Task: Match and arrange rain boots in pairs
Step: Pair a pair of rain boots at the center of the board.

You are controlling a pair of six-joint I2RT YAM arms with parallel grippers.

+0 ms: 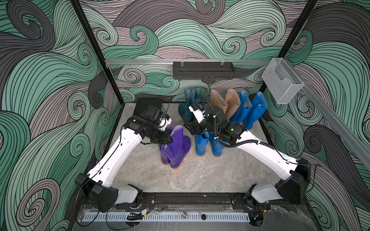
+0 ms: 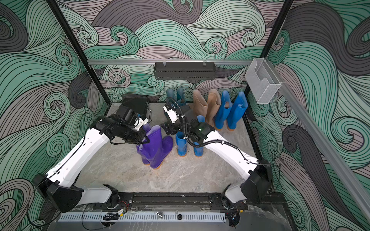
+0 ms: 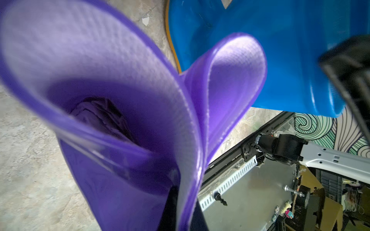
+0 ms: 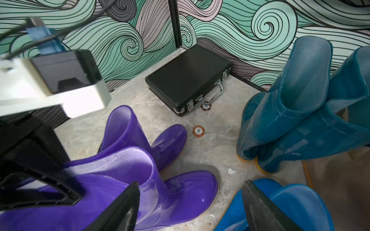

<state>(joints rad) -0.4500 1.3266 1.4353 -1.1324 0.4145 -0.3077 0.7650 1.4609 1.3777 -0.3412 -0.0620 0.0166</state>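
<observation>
Left wrist view sits right over the gripped purple boot (image 3: 120,100). The left gripper (image 3: 185,212) is clamped tight on the wall of its cuff, with one dark finger (image 3: 171,204) inside the shaft and the other outside. The second purple boot (image 3: 230,80) presses against it, cuff to cuff. In both top views these two stand together just left of the middle of the worktop (image 1: 200,180). Just to their right the near blue pair (image 1: 201,148) stands upright, the two boots side by side and partly hidden under the right arm. The right gripper (image 4: 191,183) hangs above the gap between the purple boots and the near blue pair, its jaws spread wide with nothing between them. Along the back edge three more pairs stand in a row, their shafts standing upright. The teal pair (image 1: 189,100) is nearest the middle, then comes the beige pair (image 1: 218,102), and the far blue pair (image 1: 257,108) stands toward the back right corner. A black case (image 4: 186,80) lies flat and closed in the back left corner. An orange chip (image 4: 198,131) lies on the worktop between the case and the purple boots, and a second chip (image 4: 206,107) sits under the case's handle.
</observation>
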